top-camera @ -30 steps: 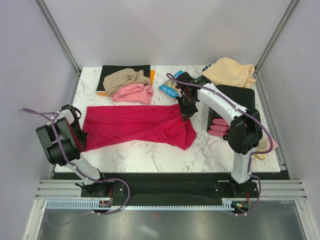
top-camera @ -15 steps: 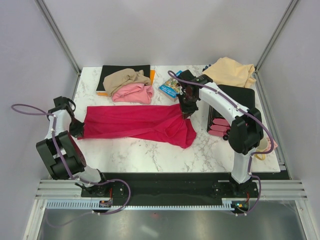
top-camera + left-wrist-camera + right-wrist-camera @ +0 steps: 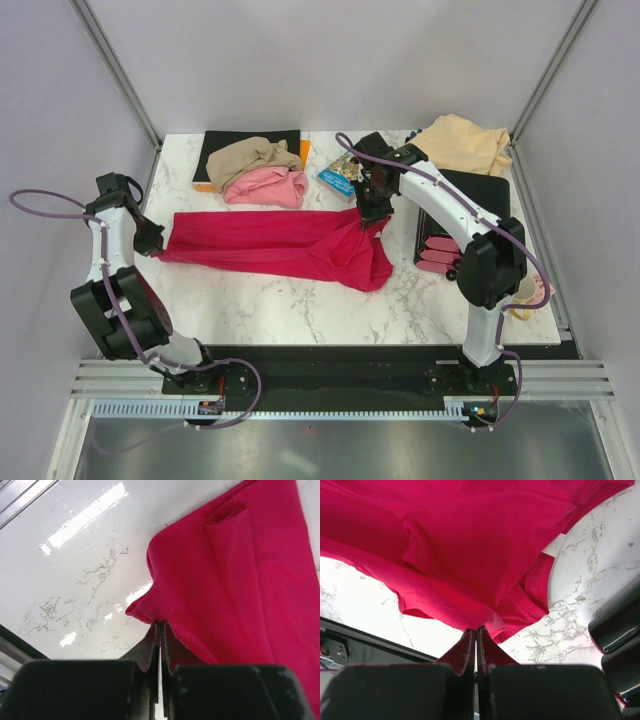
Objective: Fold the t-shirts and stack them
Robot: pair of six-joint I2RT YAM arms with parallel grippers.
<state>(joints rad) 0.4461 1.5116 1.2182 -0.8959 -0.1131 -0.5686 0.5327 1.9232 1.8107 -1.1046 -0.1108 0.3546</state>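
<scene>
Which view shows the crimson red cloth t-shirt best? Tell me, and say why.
Top external: only it shows the whole crimson red cloth t-shirt, stretched between the left gripper and right gripper. Each wrist view shows just the pinched edge and nearby folds.

Bright, even overhead light, I note. Glare streaks on the table (image 3: 85,517) toward its edge. Crimson t-shirt (image 3: 240,580) sharp; both wrist views blurred along the bottom.

The spread t-shirt (image 3: 270,245) lies across the table (image 3: 280,300). Behind its left half a bunched t-shirt (image 3: 250,155) rests on a mat (image 3: 250,138), another t-shirt (image 3: 266,187) touching its near side. Behind its right end lies a book (image 3: 340,178), farther right a fourth t-shirt (image 3: 460,143).
</scene>
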